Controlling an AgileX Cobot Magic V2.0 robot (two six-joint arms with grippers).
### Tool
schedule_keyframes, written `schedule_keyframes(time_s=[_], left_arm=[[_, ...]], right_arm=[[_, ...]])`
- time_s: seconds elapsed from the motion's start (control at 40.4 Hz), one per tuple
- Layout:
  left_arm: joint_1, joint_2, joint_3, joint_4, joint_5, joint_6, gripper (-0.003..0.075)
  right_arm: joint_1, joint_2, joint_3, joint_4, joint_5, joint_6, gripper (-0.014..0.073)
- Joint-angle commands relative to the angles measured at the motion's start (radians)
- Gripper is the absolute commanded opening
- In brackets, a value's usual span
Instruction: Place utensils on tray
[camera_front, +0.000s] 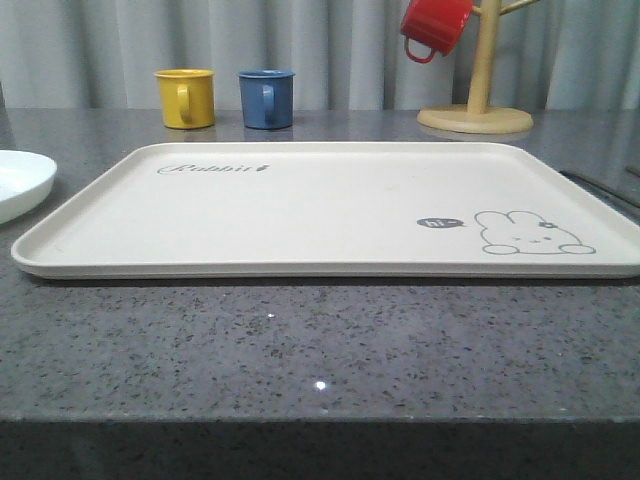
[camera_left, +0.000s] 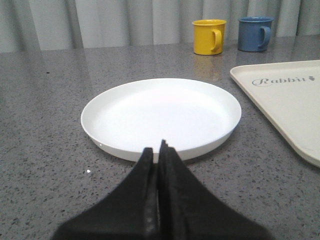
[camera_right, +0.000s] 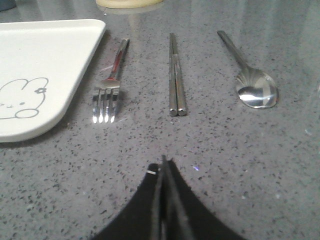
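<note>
The cream-white tray (camera_front: 300, 200) with its grey rabbit drawing lies in the middle of the grey stone table; nothing lies on it. Its corner (camera_right: 45, 65) shows in the right wrist view, its edge (camera_left: 285, 100) in the left wrist view. On the table beside that corner lie a silver fork (camera_right: 109, 85), a pair of chopsticks (camera_right: 175, 77) and a spoon (camera_right: 250, 75), side by side. My right gripper (camera_right: 163, 162) is shut and empty, just short of the chopsticks' ends. My left gripper (camera_left: 156, 148) is shut and empty at the rim of a round white plate (camera_left: 160, 117).
The round white plate (camera_front: 20, 180) sits left of the tray. A yellow mug (camera_front: 186, 97) and a blue mug (camera_front: 267, 98) stand behind the tray. A wooden mug tree (camera_front: 478, 90) with a red mug (camera_front: 435, 25) stands at the back right.
</note>
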Motion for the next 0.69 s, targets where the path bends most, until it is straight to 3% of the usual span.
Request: schedule_keyframes(time_s=[0.0,0.198,0.322,0.396,0.471,0.669], left_arm=[[0.001,-0.022,-0.003,-0.004,-0.110,-0.009,-0.0018],[0.001,-0.022,-0.003,-0.004,-0.209,-0.009,-0.0018],[0.001,-0.022,-0.005,-0.004,-0.400,-0.009,-0.0018],[0.001,-0.022,-0.032,-0.004,-0.494,-0.009,-0.0018],[0.001,-0.018,-0.112,-0.003,-0.446,-0.009,-0.0018],[0.001,0.117,-0.386,0.084,-0.120,-0.007,-0.0018]], right_arm=[[-0.007,-0.018,0.000,-0.001,-0.094,-0.008,-0.0069],[-0.007,-0.018,0.000,0.009,-0.210,-0.008,-0.0069],[-0.007,-0.018,-0.013,0.010,-0.345,-0.008,-0.0069],[-0.007,-0.018,-0.062,0.010,-0.355,-0.008,-0.0069],[-0.007,-0.017,-0.142,0.010,-0.322,-0.008,-0.0069],[-0.007,0.070,-0.458,0.010,-0.029,-0.008,-0.0069]])
